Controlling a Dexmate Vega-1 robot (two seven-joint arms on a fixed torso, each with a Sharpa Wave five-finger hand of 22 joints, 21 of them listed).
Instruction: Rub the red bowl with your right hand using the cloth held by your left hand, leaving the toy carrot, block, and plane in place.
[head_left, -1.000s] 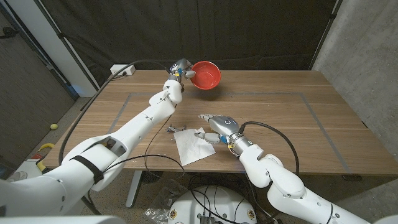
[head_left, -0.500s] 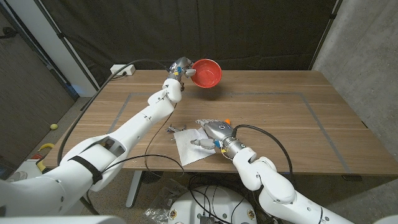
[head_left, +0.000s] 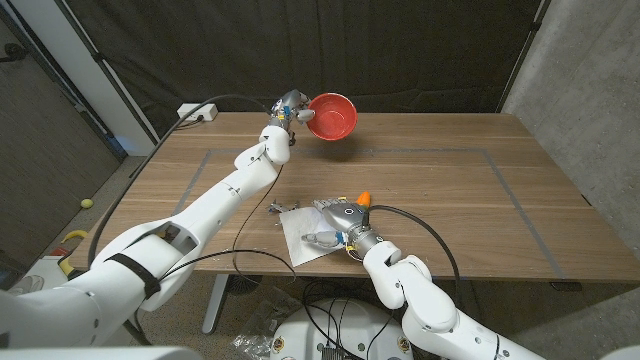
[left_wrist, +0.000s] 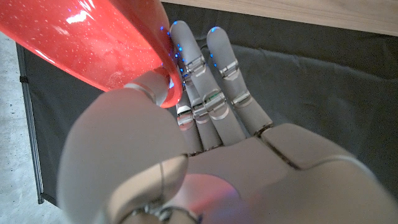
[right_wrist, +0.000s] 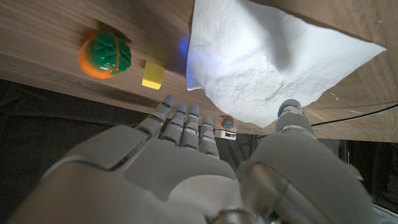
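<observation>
Dark curtains hung behind the wooden desk (head_left: 450, 190). The red bowl (head_left: 331, 117) was aloft over the far edge, gripped by my left hand (head_left: 290, 108). My right hand (head_left: 335, 222) hovered unclenched over the white cloth (head_left: 305, 238) near the front edge, beside the toy carrot (right_wrist: 104, 55) and yellow block (right_wrist: 153, 74); I judged grasping the cloth came next.

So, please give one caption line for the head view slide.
Left hand holds red plastic bowl aloft; right hand reaches over white cloth.
</observation>
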